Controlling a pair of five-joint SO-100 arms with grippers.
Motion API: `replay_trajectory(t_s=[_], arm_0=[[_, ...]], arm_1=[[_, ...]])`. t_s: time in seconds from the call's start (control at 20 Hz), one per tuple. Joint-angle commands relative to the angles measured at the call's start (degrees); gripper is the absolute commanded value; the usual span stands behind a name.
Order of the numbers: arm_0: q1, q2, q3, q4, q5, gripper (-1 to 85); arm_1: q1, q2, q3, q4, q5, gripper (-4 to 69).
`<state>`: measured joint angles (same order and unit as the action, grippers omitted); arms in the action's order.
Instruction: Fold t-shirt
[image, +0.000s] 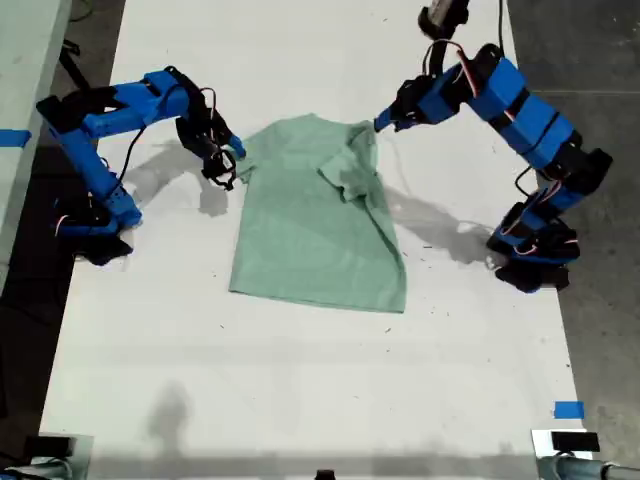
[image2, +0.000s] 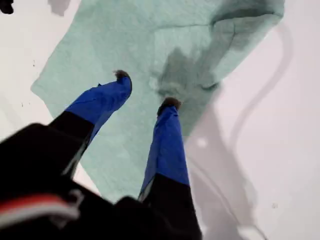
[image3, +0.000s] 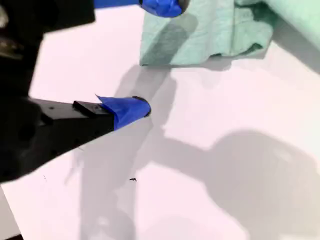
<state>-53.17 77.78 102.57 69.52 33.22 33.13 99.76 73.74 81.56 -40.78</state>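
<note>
Showing plain t-shirt (image: 315, 225), no readable print.

- My first gripper (image2: 146, 91) hangs above the t-shirt (image2: 150, 60), jaws spread with nothing between them.
- Both blue fingers (image2: 102, 100) have dark tips.
- A folded-over flap lies just beyond the fingertips.
- White table (image2: 280, 125) lies beside the cloth.

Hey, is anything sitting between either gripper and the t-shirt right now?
Nothing visible is. My first gripper hangs open directly over the t-shirt. My second gripper is open at the shirt's edge, one fingertip over the fabric and the other over the bare table.
</note>
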Motion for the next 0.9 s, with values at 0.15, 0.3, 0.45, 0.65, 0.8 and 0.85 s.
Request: replay_trajectory(t_s=[0.15, 0.3, 0.45, 0.65, 0.8, 0.85], arm_0=[[-2.37, -12.83, -15.64, 3.34, 1.41, 30.6], [-3.25, -18.11, -22.06, 7.82, 1.41, 15.4], [-2.99, -20.21, -25.22, 9.76, 2.55, 0.9], [-2.46, -18.63, -24.70, 10.90, 1.85, 0.0], [-0.79, -9.23, -23.20, 13.54, 0.53, 0.0], [-0.18, -4.66, -23.20, 15.12, 0.00, 0.0]], arm_1=[[-1.49, 15.38, 10.46, -3.60, 2.29, 13.7], [-1.41, 20.04, 16.08, -4.83, 3.08, 12.9], [-1.14, 23.99, 20.74, -5.80, 3.87, 12.3], [-0.97, 29.18, 24.87, -5.98, 4.66, 12.0], [-0.62, 31.82, 27.60, -6.24, 5.36, 11.4], [-0.62, 32.34, 28.30, -6.42, 5.45, 11.2]])
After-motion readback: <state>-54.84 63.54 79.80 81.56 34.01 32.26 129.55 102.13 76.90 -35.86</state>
